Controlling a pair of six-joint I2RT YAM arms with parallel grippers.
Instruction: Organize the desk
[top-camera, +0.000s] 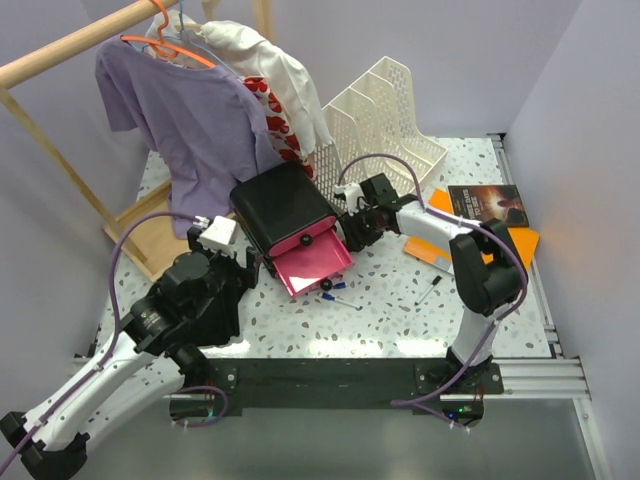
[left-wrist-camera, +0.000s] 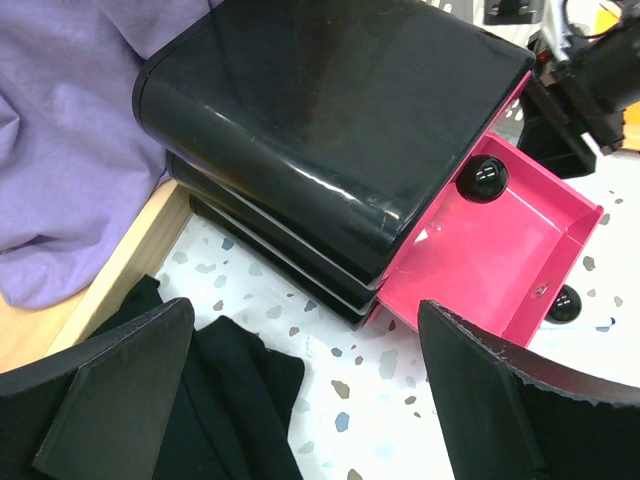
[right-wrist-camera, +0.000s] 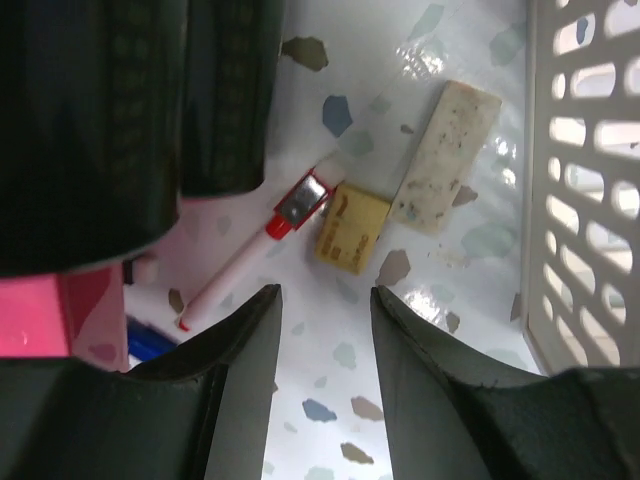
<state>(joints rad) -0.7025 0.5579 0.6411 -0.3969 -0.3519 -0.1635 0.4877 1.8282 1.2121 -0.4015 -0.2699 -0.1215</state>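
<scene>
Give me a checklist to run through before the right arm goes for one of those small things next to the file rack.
1. Right gripper open, nothing held: ok.
2. Target in line: ok, the yellow eraser lies on the desk just beyond the gap.
3. Eraser clear of neighbours: not ok, the white eraser and the red-capped pen lie close against it.
4. Room beside the file rack: ok.
5. Pink drawer pulled out of the black box: ok.
6. Left gripper open and empty: ok.
</scene>
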